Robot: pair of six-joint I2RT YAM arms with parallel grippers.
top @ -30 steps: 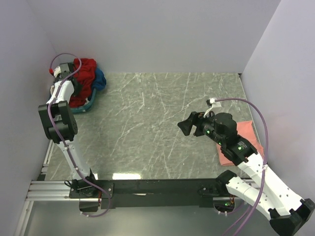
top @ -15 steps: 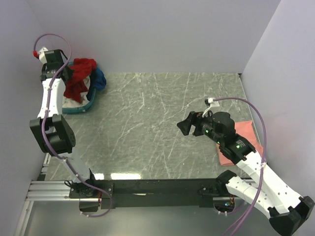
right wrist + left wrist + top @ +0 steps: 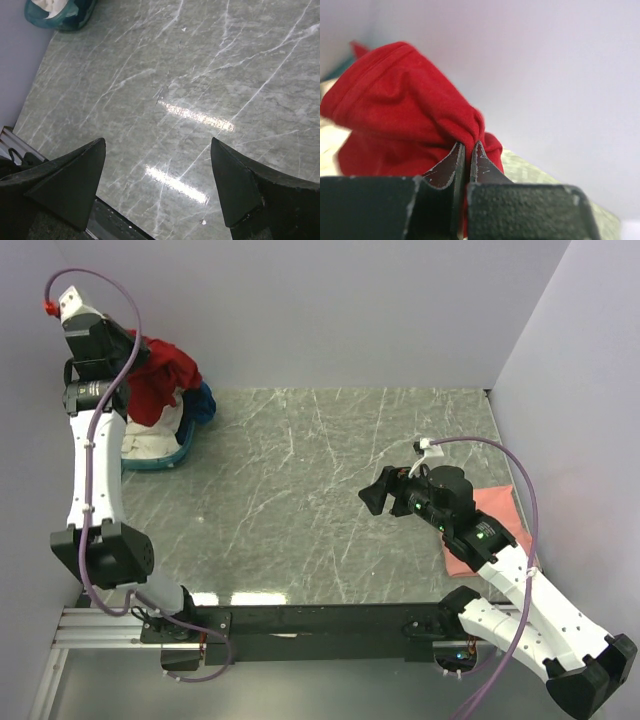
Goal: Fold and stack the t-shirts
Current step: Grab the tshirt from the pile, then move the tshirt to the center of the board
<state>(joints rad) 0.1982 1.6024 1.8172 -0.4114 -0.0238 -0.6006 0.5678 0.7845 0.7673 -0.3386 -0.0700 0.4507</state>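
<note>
My left gripper (image 3: 133, 348) is raised above the back left corner, shut on a bunch of the deep red t-shirt (image 3: 160, 375). In the left wrist view the jaws (image 3: 468, 144) pinch the red cloth (image 3: 395, 100), which hangs from them. Below it, a cream-white t-shirt (image 3: 150, 445) lies in the teal basket (image 3: 170, 457), with a dark blue t-shirt (image 3: 203, 402) at its far side. A salmon pink t-shirt (image 3: 492, 508) lies flat at the right, partly under my right arm. My right gripper (image 3: 376, 496) hovers open over bare table (image 3: 157, 142).
The grey marble tabletop (image 3: 300, 490) spreads between the arms. White walls close the back and both sides. In the right wrist view the teal basket (image 3: 62, 14) sits far off at the top left. A black rail (image 3: 320, 622) runs along the near edge.
My left arm has stretched upward and back, pulling the red t-shirt up out of the basket and baring the white cloth beneath. The right arm has stayed put.
</note>
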